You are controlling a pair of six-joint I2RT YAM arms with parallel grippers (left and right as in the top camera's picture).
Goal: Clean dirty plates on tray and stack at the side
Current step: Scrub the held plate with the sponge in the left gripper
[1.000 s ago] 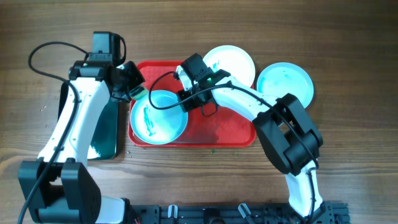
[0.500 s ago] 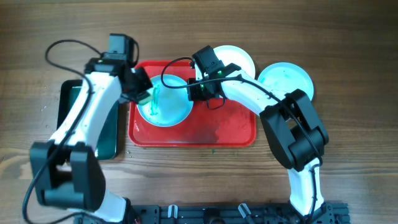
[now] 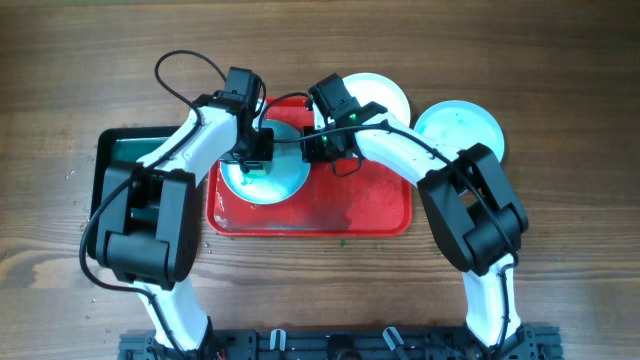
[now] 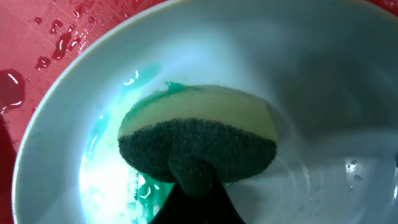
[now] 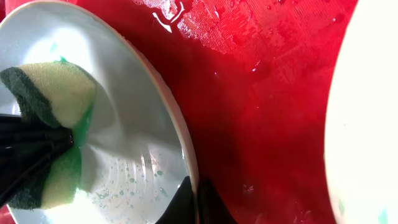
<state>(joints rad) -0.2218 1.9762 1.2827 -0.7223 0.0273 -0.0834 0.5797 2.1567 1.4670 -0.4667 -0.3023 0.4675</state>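
A mint-green plate (image 3: 272, 170) is held tilted over the red tray (image 3: 350, 210). My right gripper (image 3: 312, 150) is shut on its right rim (image 5: 186, 155). My left gripper (image 3: 252, 160) is shut on a yellow-and-green sponge (image 4: 199, 140) pressed against the plate's inside, where teal smears (image 4: 112, 168) show. The sponge also shows in the right wrist view (image 5: 53, 93). A white plate (image 3: 385, 100) lies partly on the tray's far right corner. A second mint-green plate (image 3: 460, 130) with teal smears lies on the table at the right.
A black tray (image 3: 130, 160) with green liquid lies left of the red tray, under my left arm. The red tray's floor (image 5: 267, 93) is wet. Bare wooden table (image 3: 560, 220) lies around.
My left gripper swung right from the black tray side and brought the sponge into the plate. The right gripper moved the plate toward the tray's far side, then held still.
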